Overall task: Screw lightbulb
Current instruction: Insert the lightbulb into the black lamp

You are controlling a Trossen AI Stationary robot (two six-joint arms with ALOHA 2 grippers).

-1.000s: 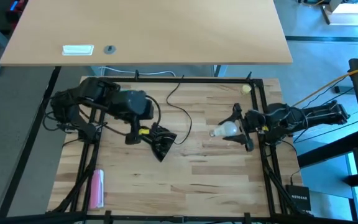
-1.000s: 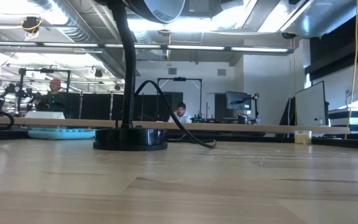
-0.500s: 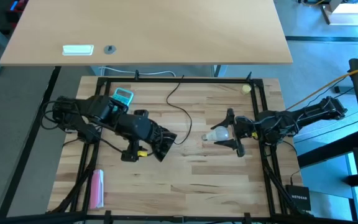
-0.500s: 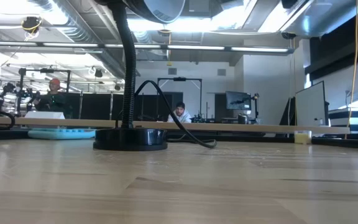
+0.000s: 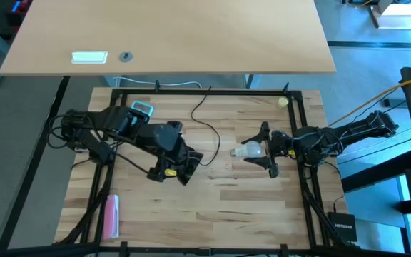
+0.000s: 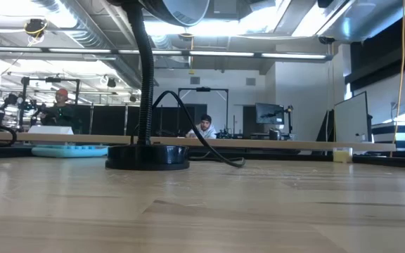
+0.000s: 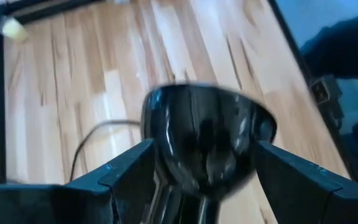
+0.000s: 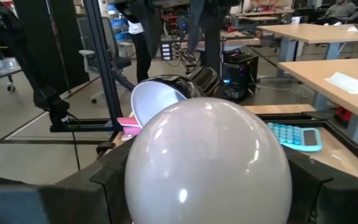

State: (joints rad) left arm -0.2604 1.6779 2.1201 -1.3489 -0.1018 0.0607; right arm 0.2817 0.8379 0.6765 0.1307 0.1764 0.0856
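Observation:
The black lamp has its round base (image 6: 146, 156) on the table, a bent neck (image 6: 144, 70) and a black shade (image 5: 189, 165) over mid-table. My left gripper (image 5: 177, 167) reaches in from the left and is part open around that shade (image 7: 201, 134). The white lightbulb (image 5: 248, 151) hangs in the air right of the shade, with its screw base (image 5: 237, 153) pointing at it. My right gripper (image 5: 264, 151) is shut on the bulb. In the right wrist view the bulb's globe (image 8: 207, 162) fills the picture, and the shade's white inside (image 8: 157, 99) faces it. My left gripper has the shade's narrow rear part (image 7: 166, 168) between its two open fingers, not yet gripped, one on each side. It slants down from the table's left. The shade stays up in the air on the lamp's neck. My right gripper pinches the bulb's round globe (image 8: 135, 180) between its two fingers, one on each side. The fingers (image 5: 270, 170) come level from the table's right. The bulb lies level along them, lifted clear of the table, its screw base away from the gripper.
The lamp's cord (image 5: 207, 123) runs over the table to the far edge. A teal calculator (image 5: 141, 109) lies at the far left, a pale yellow ball (image 5: 282, 102) at the far right and a pink thing (image 5: 111, 216) at the near left. Black frame rails (image 5: 205, 91) ring the table.
My left arm has stretched toward the table's right and sunk a little, with its wrist rolling about the shade, which stays in place; the calculator now shows. My right gripper has carried the bulb a short way left toward the shade, then kept still.

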